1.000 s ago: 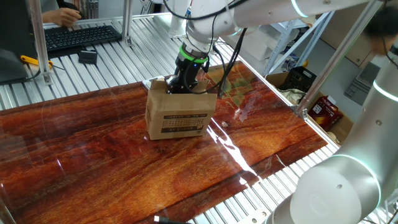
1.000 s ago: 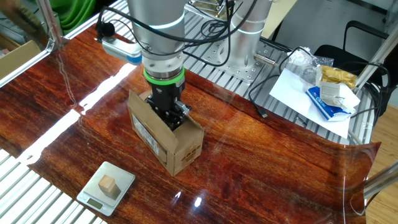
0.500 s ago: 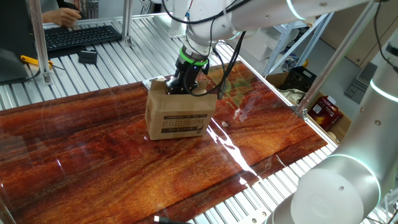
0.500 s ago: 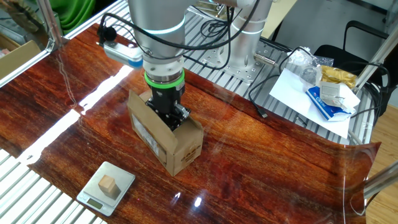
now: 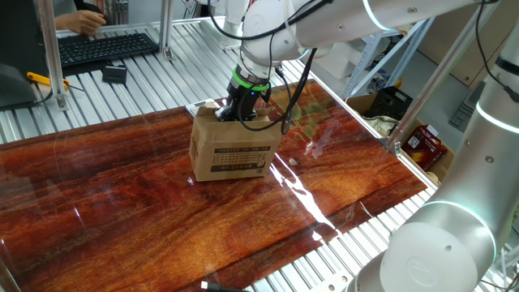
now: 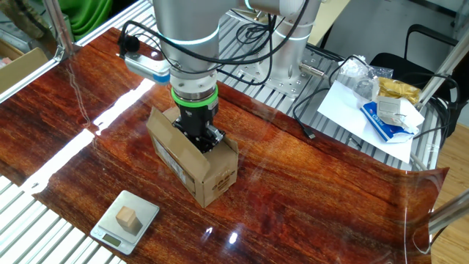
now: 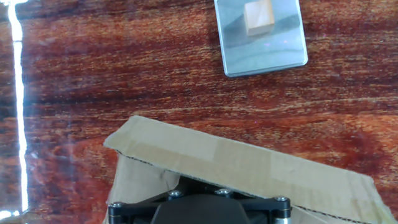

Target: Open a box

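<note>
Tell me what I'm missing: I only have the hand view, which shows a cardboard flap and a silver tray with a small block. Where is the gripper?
Observer: The gripper is down at the top of the box, at its flaps.
Operator: Is the box upright?
Observer: Yes, it stands on the wooden table, its printed text block facing one fixed camera.
Operator: Open or shut?
Observer: Cannot tell; the fingers are hidden.

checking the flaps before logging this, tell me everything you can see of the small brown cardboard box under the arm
The small brown cardboard box stands upright on the glossy red-brown wooden table. Its long side carries a block of black print, its end a small mark. In the hand view one long top flap is raised and tilted inward, a paler tape strip running along it. The black two-finger gripper reaches down into the top opening, fingertips hidden.
</note>
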You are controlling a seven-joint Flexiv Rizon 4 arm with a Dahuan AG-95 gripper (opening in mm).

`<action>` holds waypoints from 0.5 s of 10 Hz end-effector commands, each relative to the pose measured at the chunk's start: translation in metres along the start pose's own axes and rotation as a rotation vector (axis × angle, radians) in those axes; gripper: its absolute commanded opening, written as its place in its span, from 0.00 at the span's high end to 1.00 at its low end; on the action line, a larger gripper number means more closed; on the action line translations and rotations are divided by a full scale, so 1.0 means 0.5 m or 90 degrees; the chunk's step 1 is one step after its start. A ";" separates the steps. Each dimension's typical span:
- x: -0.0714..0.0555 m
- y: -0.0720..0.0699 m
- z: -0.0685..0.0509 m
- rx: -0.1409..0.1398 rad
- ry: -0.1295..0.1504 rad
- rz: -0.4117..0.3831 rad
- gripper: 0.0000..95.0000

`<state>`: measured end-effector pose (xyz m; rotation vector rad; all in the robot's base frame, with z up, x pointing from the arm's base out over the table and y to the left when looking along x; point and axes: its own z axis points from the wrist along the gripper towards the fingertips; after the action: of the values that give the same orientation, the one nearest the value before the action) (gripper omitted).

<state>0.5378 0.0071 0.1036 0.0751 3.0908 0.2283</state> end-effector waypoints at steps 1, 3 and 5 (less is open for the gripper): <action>0.000 0.001 0.002 -0.115 0.000 0.065 1.00; 0.000 0.001 0.001 -0.207 0.012 0.112 1.00; 0.000 0.002 0.001 -0.263 0.021 0.137 1.00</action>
<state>0.5361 0.0072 0.1038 0.2793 3.0404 0.5992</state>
